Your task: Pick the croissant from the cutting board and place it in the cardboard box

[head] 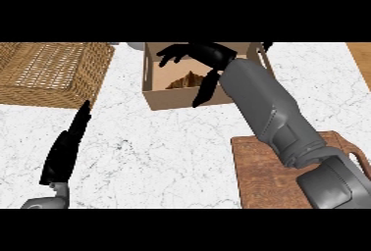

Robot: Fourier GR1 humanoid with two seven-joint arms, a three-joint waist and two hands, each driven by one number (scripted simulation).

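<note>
The right forearm (279, 122) crosses the cutting board (261, 171) so the right hand (199, 53) hangs over the cardboard box (174, 100), fingers apart. What looks like the croissant (190, 81) lies inside, just beneath them. The left hand (65, 147) rests open, aside.

A white marble counter (159, 147) is filling nearly the whole view, with thin grey veins running across it in every direction. A woven wicker basket (51, 71) is sitting on it at the far left, running off the view's left edge. Its light brown weave is showing both on the inside and down the near wall. At the far right, a narrow strip of orange-brown wood (360, 61) is bordering the stone. Light is lying evenly over the counter, keeping the stone bright from side to side.
</note>
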